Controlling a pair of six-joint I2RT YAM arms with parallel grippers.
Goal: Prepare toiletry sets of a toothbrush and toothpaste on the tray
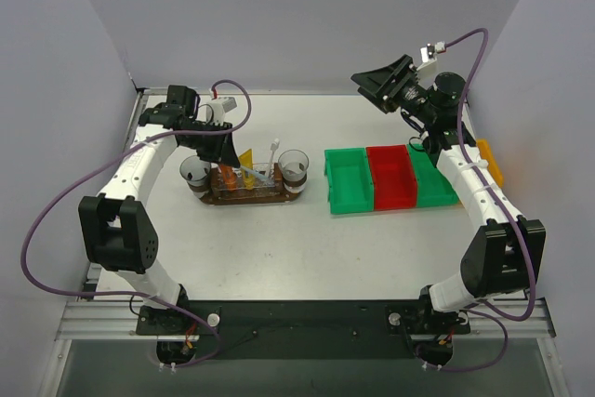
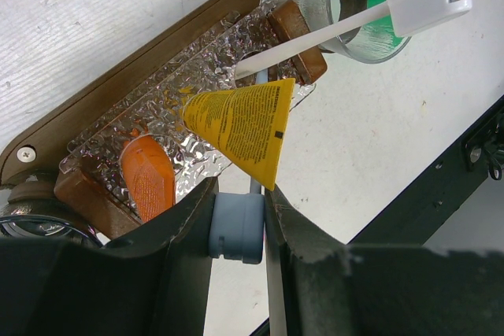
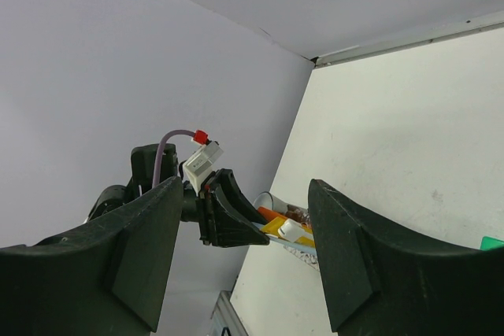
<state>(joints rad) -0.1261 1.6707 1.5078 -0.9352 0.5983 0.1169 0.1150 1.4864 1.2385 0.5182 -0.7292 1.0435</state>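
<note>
The dark brown oval tray (image 1: 216, 198) lies left of centre and carries a clear textured insert. In the left wrist view an orange toothpaste tube (image 2: 147, 179) stands in that insert over the tray (image 2: 118, 92). My left gripper (image 1: 232, 161) is over the tray's left half, shut (image 2: 239, 194) on the head end of a pale blue toothbrush; a yellow toothpaste tube (image 2: 244, 127) stands in the insert. The blue toothbrush's thin handle runs from the gripper down into the insert. A white toothbrush (image 2: 331, 29) leans out of the insert near the right clear cup (image 2: 346, 5). My right gripper (image 1: 386, 81) is open, empty and raised at the back right.
Clear cups stand at the tray's left end (image 1: 195, 172) and right end (image 1: 295, 166). A row of bins sits to the right: green (image 1: 349, 180), red (image 1: 392, 177), green (image 1: 433, 178), with a yellow one (image 1: 491, 163) behind the right arm.
</note>
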